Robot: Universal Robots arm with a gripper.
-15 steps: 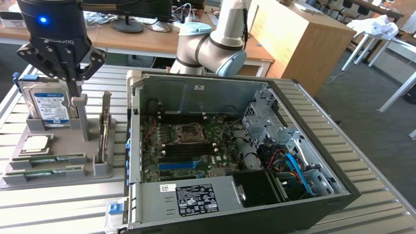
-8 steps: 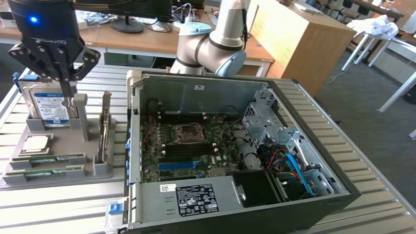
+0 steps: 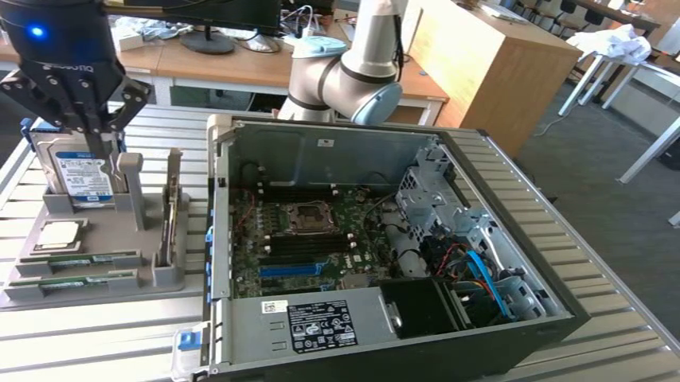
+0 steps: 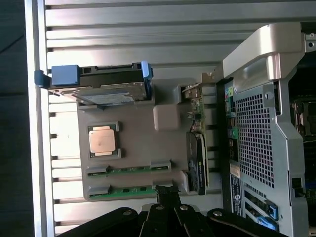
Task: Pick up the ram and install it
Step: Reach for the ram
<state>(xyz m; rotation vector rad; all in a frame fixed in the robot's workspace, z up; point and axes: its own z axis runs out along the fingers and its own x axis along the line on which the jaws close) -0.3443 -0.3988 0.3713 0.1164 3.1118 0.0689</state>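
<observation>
Two green ram sticks (image 3: 80,259) (image 3: 72,281) lie side by side in slots of a grey holder tray (image 3: 107,294) at the exterior view's left. They also lie in the wrist view (image 4: 129,170) (image 4: 129,190). My black gripper (image 3: 94,134) hangs above the tray's far end, over the hard drive (image 3: 83,175), well above the ram. Its fingers are shut with nothing between them. In the wrist view the shut gripper (image 4: 168,191) lies just past the nearer ram stick's edge.
The tray also holds a silver processor chip (image 3: 60,232) (image 4: 102,140) and an upright card (image 3: 170,215) (image 4: 197,160). The open computer case (image 3: 318,131) (image 4: 261,133) stands beside it, its motherboard (image 3: 308,239) with a blue slot (image 3: 292,270) exposed. All rests on a slatted metal table (image 3: 95,342).
</observation>
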